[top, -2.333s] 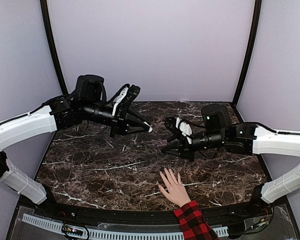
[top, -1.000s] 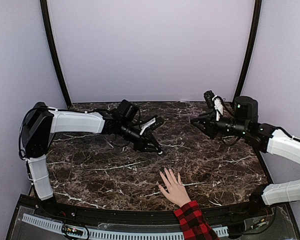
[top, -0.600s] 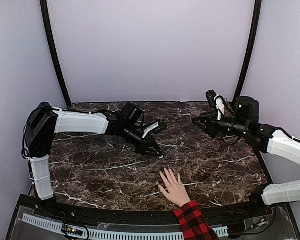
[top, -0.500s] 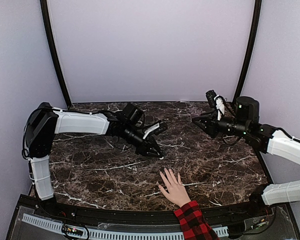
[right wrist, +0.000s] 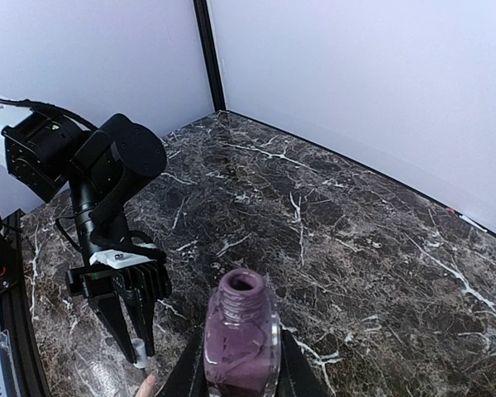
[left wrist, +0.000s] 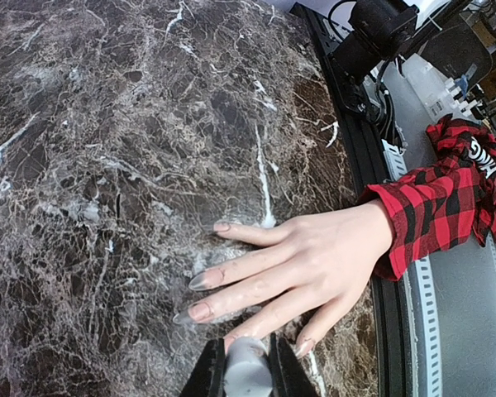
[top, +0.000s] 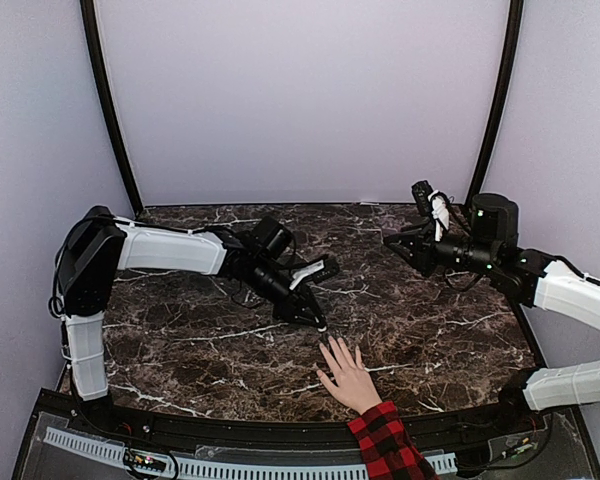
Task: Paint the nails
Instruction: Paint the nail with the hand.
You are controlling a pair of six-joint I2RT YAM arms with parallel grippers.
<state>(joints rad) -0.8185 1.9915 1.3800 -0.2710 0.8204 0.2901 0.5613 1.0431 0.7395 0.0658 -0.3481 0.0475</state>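
Two robot arms over a dark marble table (top: pixel 180 340). L gripper (top: pixel 315 318), jaws pinched narrow on a white brush cap (left wrist: pixel 246 370), hovers low just beside the fingertips of a person's hand (left wrist: pixel 322 260). The hand lies flat, palm down, fingers spread, near the table's front edge, approx. centre. Its nails (left wrist: pixel 200 312), long & pale w/ a pinkish tint, point away from the arm bases toward the L gripper. In the L wrist view the cap sits right next to two of the fingertips; whether anything touches a nail can't be told. A red-and-black plaid sleeve (left wrist: pixel 434 207) covers the wrist. R gripper (top: pixel 392 243), raised over the far-right part of the table & well apart from the hand, clamps an uncapped bottle (right wrist: pixel 241 335) of purple polish, neck open.
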